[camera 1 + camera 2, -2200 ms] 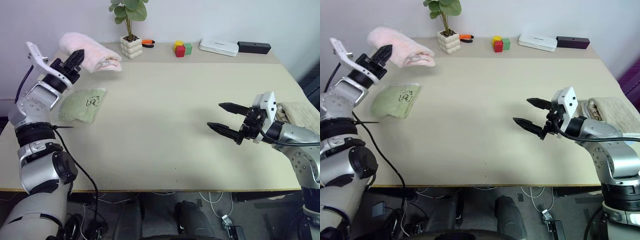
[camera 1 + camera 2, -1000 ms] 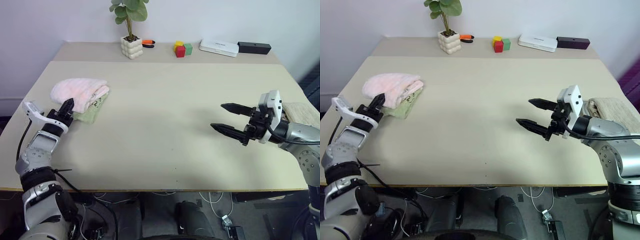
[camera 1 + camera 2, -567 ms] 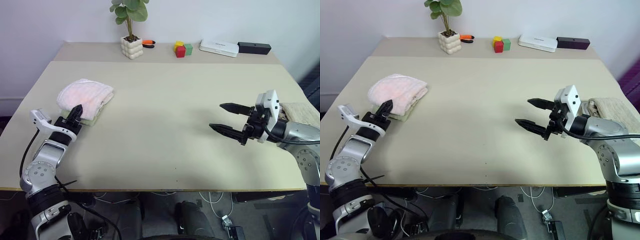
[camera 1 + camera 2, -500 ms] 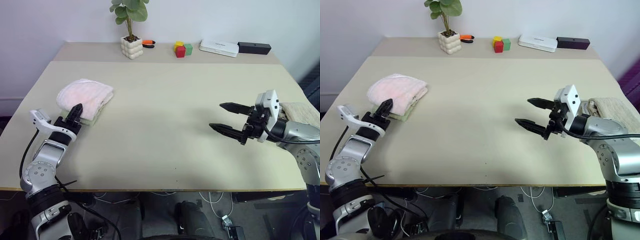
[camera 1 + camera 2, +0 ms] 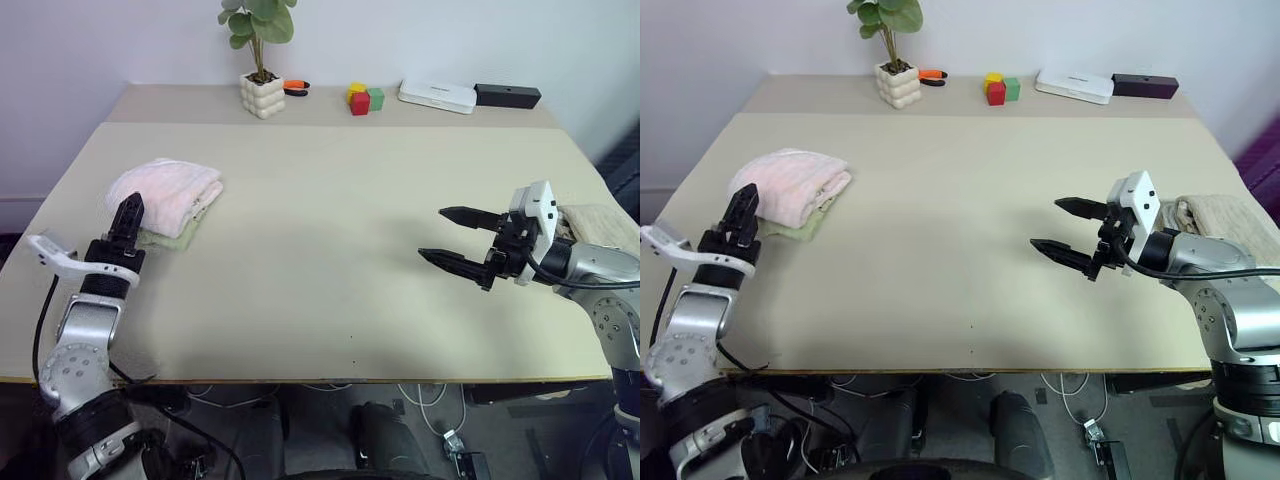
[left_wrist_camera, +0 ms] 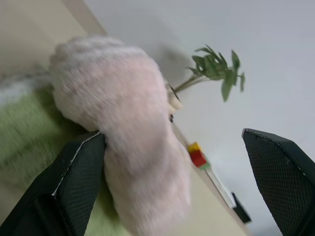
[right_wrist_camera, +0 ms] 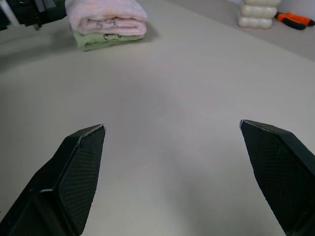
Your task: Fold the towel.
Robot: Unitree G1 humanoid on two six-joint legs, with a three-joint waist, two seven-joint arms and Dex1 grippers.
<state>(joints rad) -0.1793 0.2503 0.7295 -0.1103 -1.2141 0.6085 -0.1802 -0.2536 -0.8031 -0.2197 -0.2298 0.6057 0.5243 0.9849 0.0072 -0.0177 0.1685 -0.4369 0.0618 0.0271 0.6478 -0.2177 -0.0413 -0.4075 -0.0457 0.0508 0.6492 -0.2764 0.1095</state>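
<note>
pale pink terry towel point(image 5: 165, 193), soft and already doubled into a plump bundle, lies near the left edge of the wide beige bench point(image 5: 330, 230), resting squarely on top of a small light-green cloth point(image 7: 101, 40) whose edge peeks out beneath it. judging from the right wrist view, the folded layers face the middle of the bench and a faint dark print shows on them, so the stack reads as a finished fold set down on a pile, with folding looking close to done.

the left claw point(image 5: 738, 215) sits just at the near side of the bundle with its two black fingers spread apart and nothing between them; in the left wrist view one finger appears to lie against the fluffy pink side, though true contact cannot be confirmed. that open stance beside the towel fits a release, leaving the bundle to sit under its own weight.

the right claw point(image 5: 452, 240) hovers well apart over bare bench on the right, jaws wide and empty, pointing toward the left, likely parked where it will not disturb the stack. a beige folded towel point(image 5: 1232, 226) lies behind its arm at the right edge.

along the far strip stand a potted plant in a white knobbly pot point(image 5: 262, 94), coloured blocks point(image 5: 364, 97), a flat white box point(image 5: 437, 95) and a dark bar point(image 5: 507, 96), all far from the work.
</note>
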